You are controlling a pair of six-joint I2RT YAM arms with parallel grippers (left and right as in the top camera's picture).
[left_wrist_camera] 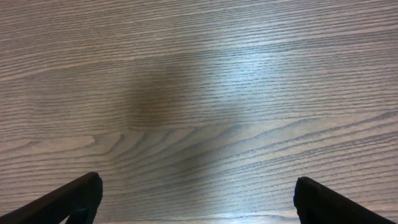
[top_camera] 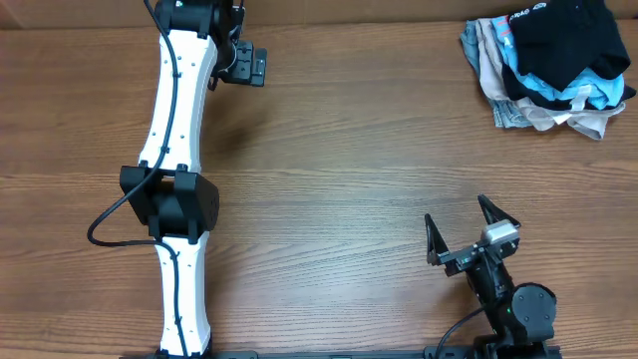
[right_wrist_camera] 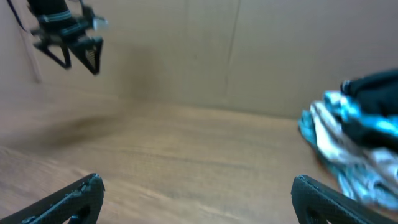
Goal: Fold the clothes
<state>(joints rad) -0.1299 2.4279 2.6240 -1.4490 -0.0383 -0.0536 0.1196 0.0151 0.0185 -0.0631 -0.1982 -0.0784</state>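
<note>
The black T-shirt (top_camera: 563,35) lies crumpled on top of a pile of clothes at the table's far right corner; it also shows blurred at the right edge of the right wrist view (right_wrist_camera: 373,84). My left gripper (top_camera: 244,65) is open and empty at the far left of the table, over bare wood (left_wrist_camera: 196,186). My right gripper (top_camera: 464,224) is open and empty near the front right, well short of the pile (right_wrist_camera: 196,186).
The pile also holds a light blue printed shirt (top_camera: 558,92) and beige and grey garments (top_camera: 498,70). The wooden table (top_camera: 349,170) stretches between the two arms. A cardboard wall (right_wrist_camera: 249,50) stands behind the table.
</note>
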